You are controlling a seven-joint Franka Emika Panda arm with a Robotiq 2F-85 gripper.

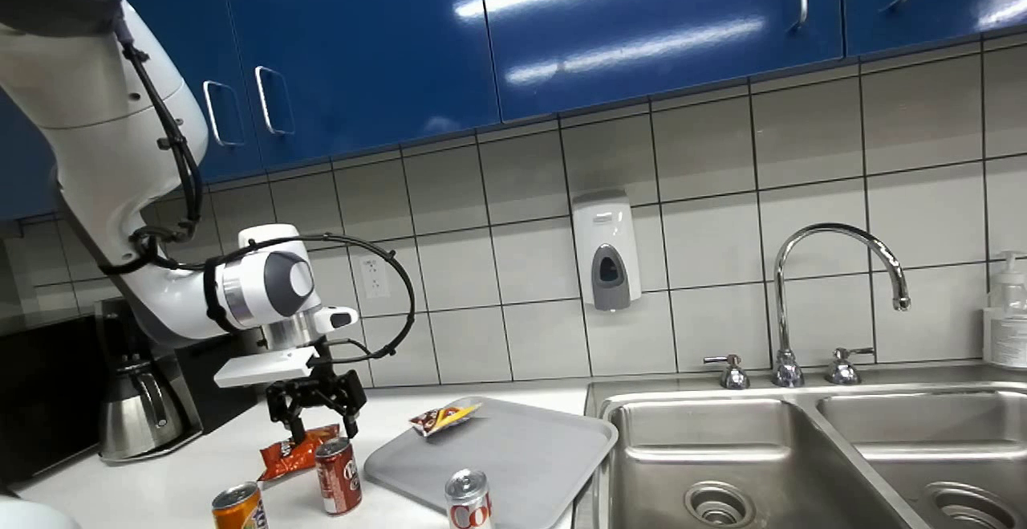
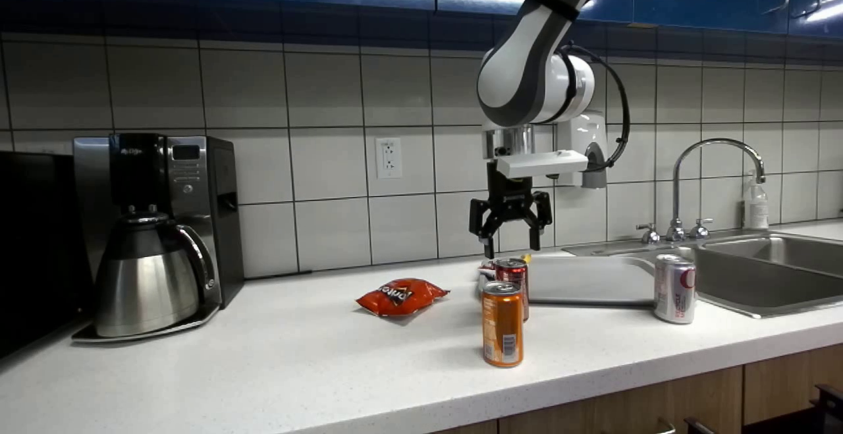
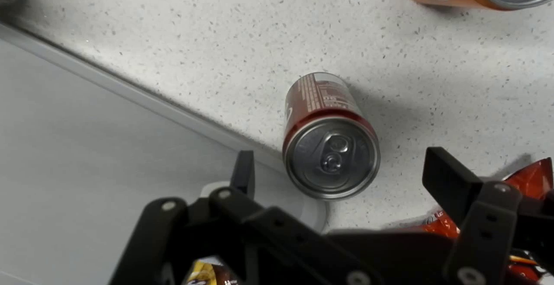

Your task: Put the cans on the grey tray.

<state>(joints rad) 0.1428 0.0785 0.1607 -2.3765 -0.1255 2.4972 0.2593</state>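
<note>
The dark red can (image 3: 332,159) and silver-white can (image 2: 675,289) stand on the bench (image 2: 263,375), off the grey tray (image 1: 521,449). Spread and empty, the hand (image 2: 512,245) hangs above the dark red can: it should drop straight, tray-side finger (image 3: 245,170) clear of the rim, then pinch. The wrist view shows that can's lid between the fingertips; in an exterior view the orange can (image 2: 502,328), also on the bench, partly hides it.

3 cans (image 2: 502,325), tray (image 2: 583,280) on counter (image 2: 276,368)
</note>
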